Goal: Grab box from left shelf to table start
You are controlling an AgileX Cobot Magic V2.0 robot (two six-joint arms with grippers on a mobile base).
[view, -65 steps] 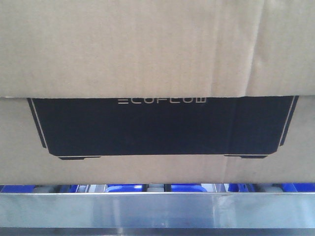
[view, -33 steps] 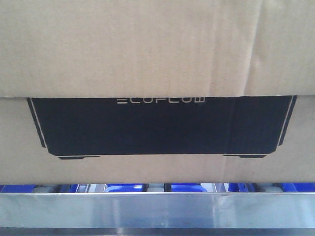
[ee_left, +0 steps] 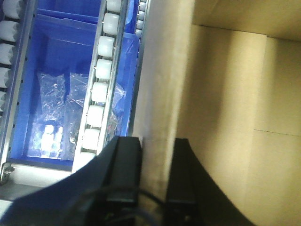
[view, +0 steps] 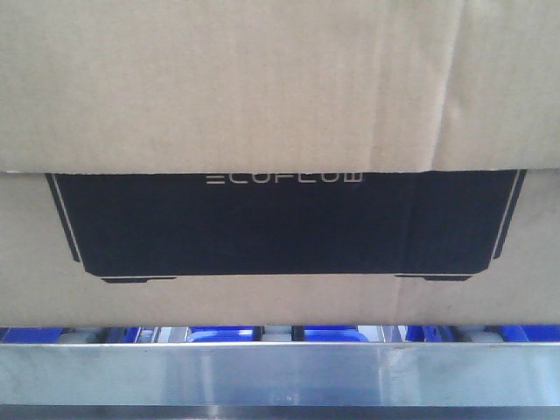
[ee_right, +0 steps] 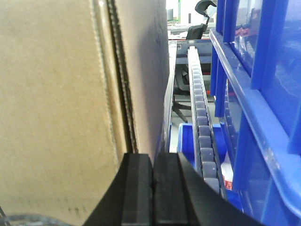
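Note:
The brown cardboard box (view: 280, 87) with its black ECOFLOW panel fills the front view and sits on the left shelf, just behind the shelf's silver front rail (view: 280, 372). In the left wrist view, my left gripper (ee_left: 157, 146) straddles a cardboard wall of the box (ee_left: 225, 94), one black finger on each side, shut on it. My right gripper (ee_right: 153, 162) is shut, its pads together with nothing between them, right beside the box's side wall (ee_right: 56, 94). The table is out of view.
Tracks of pale rollers (ee_left: 101, 70) run beside the box over a blue bin (ee_left: 51, 94) that holds plastic bags. On the right side, a roller track (ee_right: 200, 108) and tall blue bins (ee_right: 263, 94) stand close to the box. An office chair shows far behind.
The box's printed panel has drifted a few pixels to the left in the front view. Otherwise nothing visibly differs.

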